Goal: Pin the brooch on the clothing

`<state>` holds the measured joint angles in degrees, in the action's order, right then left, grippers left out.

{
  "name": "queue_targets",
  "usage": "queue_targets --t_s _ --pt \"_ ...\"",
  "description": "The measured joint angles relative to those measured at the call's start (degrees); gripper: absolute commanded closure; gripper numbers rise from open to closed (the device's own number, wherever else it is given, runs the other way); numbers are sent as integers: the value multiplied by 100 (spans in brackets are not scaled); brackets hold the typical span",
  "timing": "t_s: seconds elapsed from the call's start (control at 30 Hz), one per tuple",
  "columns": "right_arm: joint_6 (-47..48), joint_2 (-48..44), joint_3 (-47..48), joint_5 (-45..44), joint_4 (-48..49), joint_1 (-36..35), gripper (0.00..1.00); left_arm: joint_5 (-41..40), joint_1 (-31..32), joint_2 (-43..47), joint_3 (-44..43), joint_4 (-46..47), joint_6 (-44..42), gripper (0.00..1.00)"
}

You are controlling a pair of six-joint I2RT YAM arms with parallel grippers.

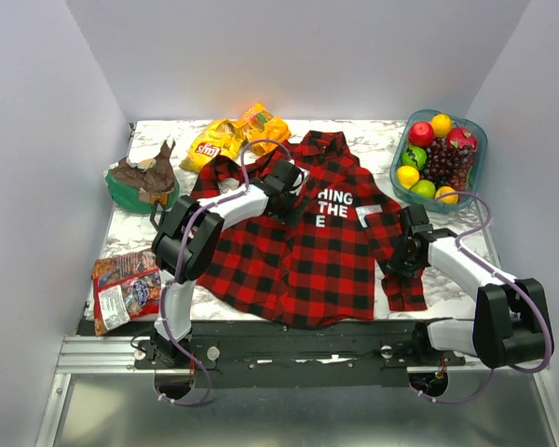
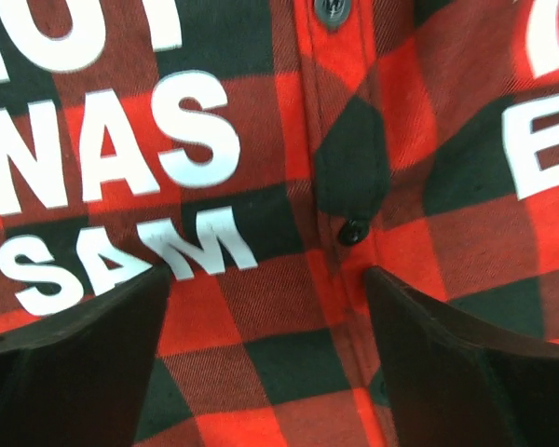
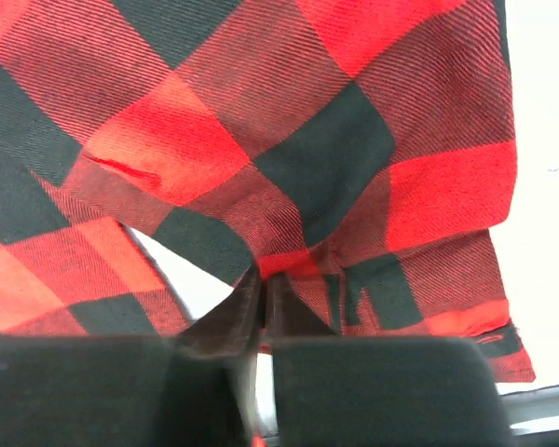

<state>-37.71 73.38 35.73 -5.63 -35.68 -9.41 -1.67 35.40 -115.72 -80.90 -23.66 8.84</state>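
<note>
Left fingers [image 2: 74, 363] spread wide, pointing down; right fingers [image 3: 219, 328] pinched shut on clothing [image 3: 317, 158].

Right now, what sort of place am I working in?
Probably a staged lab test cell: plain white walls box in a marble-patterned table set with a plaid shirt, fruit tub and chip bags.

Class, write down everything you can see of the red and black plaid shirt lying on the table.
The red and black plaid flannel shirt lies flat, front up, sleeves spread, on the white marble table. Bold white block letters cross its chest; dark buttons close the placket. The right gripper pinches one sleeve near its cuff; the open left gripper hovers over the chest.
</note>
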Motion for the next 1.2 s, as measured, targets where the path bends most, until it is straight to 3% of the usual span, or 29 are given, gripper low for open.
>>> queue_targets --t_s 0.07,0.1,0.13,0.2,0.33,0.53,0.73,1.0,1.2 --pt "11 -44 2 9 -20 -2 99 -42 0 -39 -72 4 -44 37" --pt "17 -109 22 4 -74 -2 99 -55 0 -74 -94 4 -52 50" --pt "26 -188 61 -2 -146 -4 99 -94 7 -94 -120 4 -63 55" --pt "57 -402 291 -81 -411 -11 99 -157 31 -125 -157 9 -90 64" --pt "282 -876 1290 -380 -835 63 99 -356 72 -184 -221 20 -153 72" --pt "791 -981 3134 -699 -1008 839 99 -555 74 -188 -223 26 -227 74" --pt "1167 -564 4155 -717 -1095 1626 99 -638 74 -195 -223 28 -282 74" --pt "1429 -516 4345 -527 -1263 2852 99 -684 74 -195 -223 22 -334 74" --pt "1416 -1386 3368 -520 -1287 3198 99 -675 74 -192 -229 7 -334 73"
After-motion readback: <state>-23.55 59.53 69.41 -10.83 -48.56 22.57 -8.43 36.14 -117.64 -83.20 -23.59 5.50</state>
